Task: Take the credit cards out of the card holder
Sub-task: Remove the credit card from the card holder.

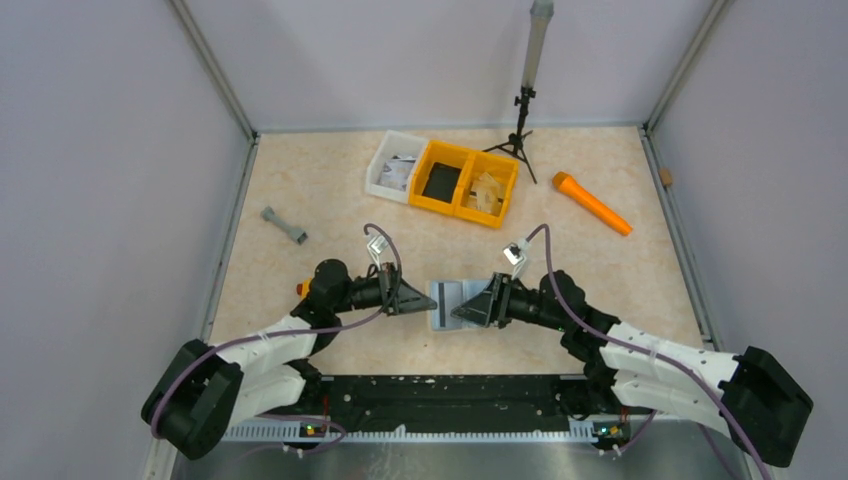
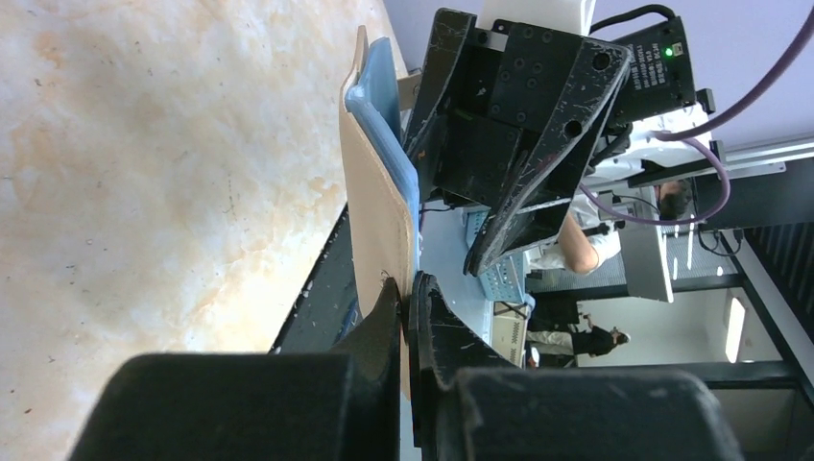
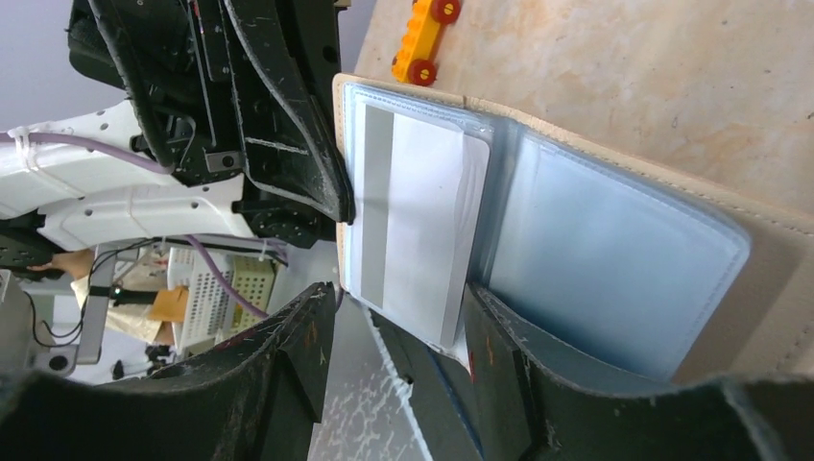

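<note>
card holder (image 3: 614, 250) edge hidden, right gripper (image 3: 398, 293) overlapping

The card holder (image 3: 773, 288) has a tan, matt, leather-like outer skin with a stitched edge. Inside, 2 clear plastic sleeves (image 3: 614, 259) shine glossy blue-grey. The card (image 3: 413, 221) in 1 sleeve is smooth white plastic with a grey stripe. The fingers (image 3: 278, 375) of the right gripper (image 3: 403, 312) are black, matt plastic, scuffed and scratched. The table (image 3: 624, 58) is smooth, beige and marble-patterned.

nothing legible showed anywhere; the white card (image 3: 422, 230) in the card holder (image 3: 614, 259) bore no readable print.
</note>
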{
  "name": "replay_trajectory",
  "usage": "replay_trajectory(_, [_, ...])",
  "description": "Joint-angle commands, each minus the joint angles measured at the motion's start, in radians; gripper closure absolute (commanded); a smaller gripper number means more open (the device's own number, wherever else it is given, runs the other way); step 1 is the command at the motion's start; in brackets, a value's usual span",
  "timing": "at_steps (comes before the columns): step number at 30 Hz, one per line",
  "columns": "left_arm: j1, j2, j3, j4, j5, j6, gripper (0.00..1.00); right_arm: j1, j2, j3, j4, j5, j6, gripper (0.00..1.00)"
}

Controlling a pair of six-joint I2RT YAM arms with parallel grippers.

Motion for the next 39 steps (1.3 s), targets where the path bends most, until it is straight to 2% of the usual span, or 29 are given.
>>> replay_trajectory(1, [-0.003,-0.041,-0.005,0.120,0.055,-0.041,1.00,-0.011,0.010,0.004,0.092,-0.043,0.023,0.46])
replay_trajectory(6, [-0.003,-0.043,-0.009,0.148,0.068,-0.055,1.00,-0.013,0.019,-0.013,0.182,-0.075,0.048,0.47])
replay_trajectory(13, [-0.003,-0.028,-0.027,0.161,0.071,-0.047,1.00,-0.018,0.003,-0.060,0.359,-0.092,0.088,0.71])
replay_trajectory(21, [-0.003,-0.039,-0.033,0.173,0.075,-0.054,1.00,-0.020,-0.013,-0.092,0.537,-0.111,0.124,0.75])
replay_trajectory(29, [-0.003,-0.052,-0.041,0.180,0.070,-0.062,1.00,-0.020,-0.010,-0.101,0.600,-0.113,0.150,0.84])
replay_trajectory(32, [-0.003,-0.052,-0.042,0.181,0.072,-0.062,0.99,-0.020,-0.007,-0.097,0.606,-0.115,0.149,0.91])
replay_trajectory(34, [-0.003,-0.049,-0.041,0.180,0.073,-0.062,0.93,-0.020,-0.009,-0.095,0.599,-0.111,0.146,0.95])
replay_trajectory(37, [-0.003,-0.049,-0.041,0.179,0.075,-0.062,0.67,-0.020,-0.014,-0.086,0.554,-0.103,0.134,1.00])
replay_trajectory(39, [-0.003,-0.053,-0.042,0.170,0.074,-0.058,0.56,-0.020,-0.015,-0.078,0.516,-0.099,0.124,1.00])
